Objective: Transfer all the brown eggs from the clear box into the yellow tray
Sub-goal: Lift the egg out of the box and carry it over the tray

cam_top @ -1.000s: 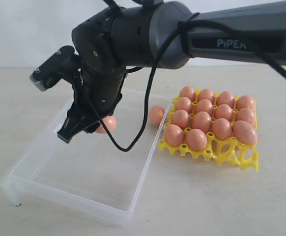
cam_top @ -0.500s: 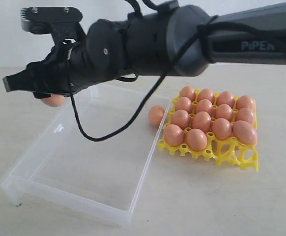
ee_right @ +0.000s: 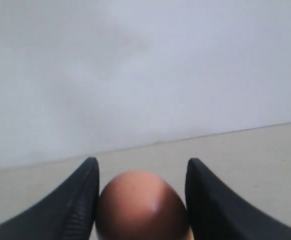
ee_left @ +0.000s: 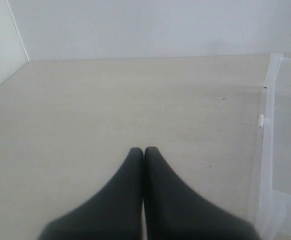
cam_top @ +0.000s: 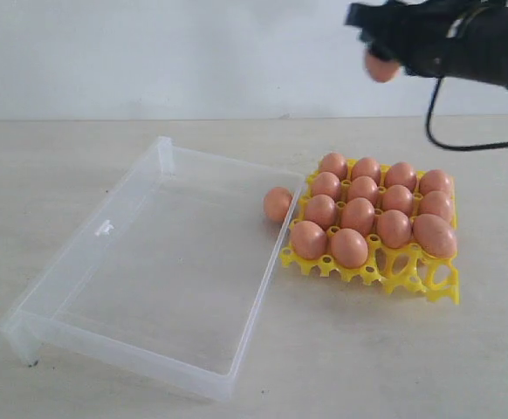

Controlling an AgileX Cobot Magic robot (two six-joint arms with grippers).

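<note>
the clear box takes up the left of the table, long side toward the yellow tray, which sits just beside its right wall. the right gripper hangs high at the top right of the exterior view, blurred, above the tray's far row and well apart from it. its jaws stand moderately wide and are closed on one held egg. in the right wrist view that egg fills the gap between the two dark fingers, touching both. the left gripper has its jaws pressed together with nothing between them, over bare table with an edge of the box off to one side. fourteen brown eggs fill the tray's cups, all but the two at its near right corner. a lone egg lies in the box's far right corner, just beside the tray and far below the loaded gripper.
</note>
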